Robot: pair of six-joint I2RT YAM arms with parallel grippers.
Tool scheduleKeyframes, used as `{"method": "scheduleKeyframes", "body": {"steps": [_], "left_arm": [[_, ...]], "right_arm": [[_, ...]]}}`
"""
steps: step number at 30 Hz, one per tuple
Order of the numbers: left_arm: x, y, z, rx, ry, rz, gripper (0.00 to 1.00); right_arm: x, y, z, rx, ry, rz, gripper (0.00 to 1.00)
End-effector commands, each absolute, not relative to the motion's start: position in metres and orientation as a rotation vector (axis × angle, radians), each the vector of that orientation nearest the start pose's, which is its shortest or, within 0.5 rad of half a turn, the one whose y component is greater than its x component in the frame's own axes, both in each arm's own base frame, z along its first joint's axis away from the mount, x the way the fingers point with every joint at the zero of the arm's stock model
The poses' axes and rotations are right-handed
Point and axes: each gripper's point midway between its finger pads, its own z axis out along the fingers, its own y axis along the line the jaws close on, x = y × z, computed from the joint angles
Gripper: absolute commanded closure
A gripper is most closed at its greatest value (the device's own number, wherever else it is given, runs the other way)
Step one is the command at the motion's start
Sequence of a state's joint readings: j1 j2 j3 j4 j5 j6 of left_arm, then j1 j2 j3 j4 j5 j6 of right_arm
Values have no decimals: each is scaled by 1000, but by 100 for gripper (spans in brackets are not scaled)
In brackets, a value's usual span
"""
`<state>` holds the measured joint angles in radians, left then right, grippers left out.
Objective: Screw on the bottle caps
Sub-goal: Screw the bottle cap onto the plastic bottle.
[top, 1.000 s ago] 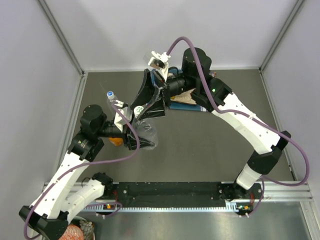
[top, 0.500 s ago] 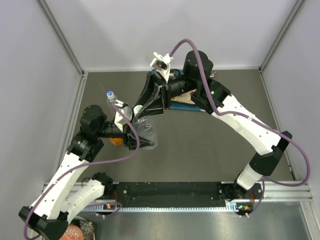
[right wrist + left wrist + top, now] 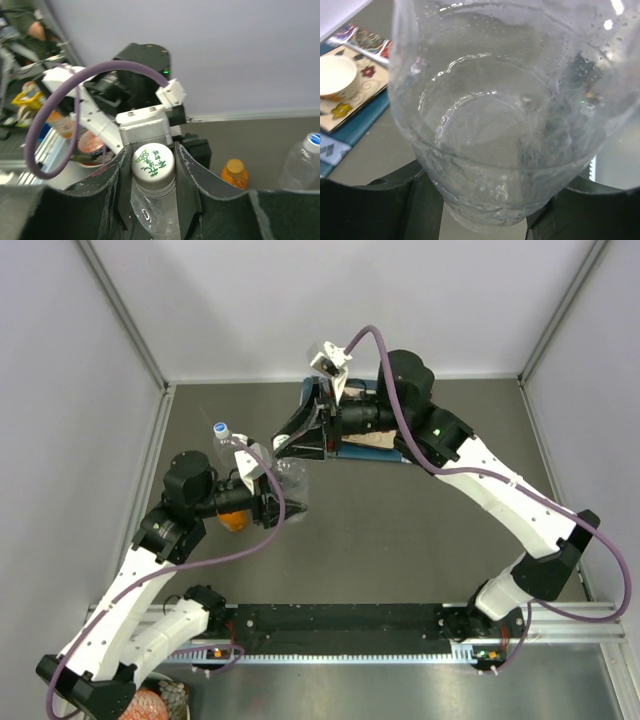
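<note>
A clear ribbed bottle (image 3: pixel 292 480) is held off the table, its body filling the left wrist view (image 3: pixel 490 125). My left gripper (image 3: pixel 288 504) (image 3: pixel 485 220) is shut on its lower body, one dark finger (image 3: pixel 375 210) on each side. A white cap with green print (image 3: pixel 155 162) sits on its neck, and my right gripper (image 3: pixel 283 448) (image 3: pixel 153 153) is shut on that cap. A second clear bottle (image 3: pixel 222 443) (image 3: pixel 300 162) with a blue-and-white cap (image 3: pixel 219 428) stands at the left. The squat orange bottle (image 3: pixel 232 521) (image 3: pixel 235 174) wears an orange cap.
A blue patterned mat (image 3: pixel 380 447) lies at the back centre, partly under the right arm. A white bowl (image 3: pixel 335 75) rests on it. Grey walls close in the table on three sides. The arm bases sit on a black rail (image 3: pixel 340 625) at the near edge.
My right gripper has closed onto the white cap, and its wrist has turned and drawn back. My left gripper has shifted slightly toward the back with the bottle.
</note>
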<state>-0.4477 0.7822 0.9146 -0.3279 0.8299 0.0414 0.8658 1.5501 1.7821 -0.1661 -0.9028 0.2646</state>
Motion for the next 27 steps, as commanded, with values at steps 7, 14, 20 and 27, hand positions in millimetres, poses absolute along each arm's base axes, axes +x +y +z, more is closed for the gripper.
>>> {"method": "scheduleKeyframes", "body": {"steps": [7,14,20,27], "left_arm": [[215,-196,375,790,1368,-696,99],[225,-188,374,697,1401,-661,99],[231,-184,365,668,1428,-642,99],[226,-189,356,700,1428,-671,99]], "right_arm": [[219,407,403,-782,1697,1060,100],[236,419,381,-552,1757,675,100],[242,424,400,-408,1748,667,72],[212,403,480,-483,1591,946,20]]}}
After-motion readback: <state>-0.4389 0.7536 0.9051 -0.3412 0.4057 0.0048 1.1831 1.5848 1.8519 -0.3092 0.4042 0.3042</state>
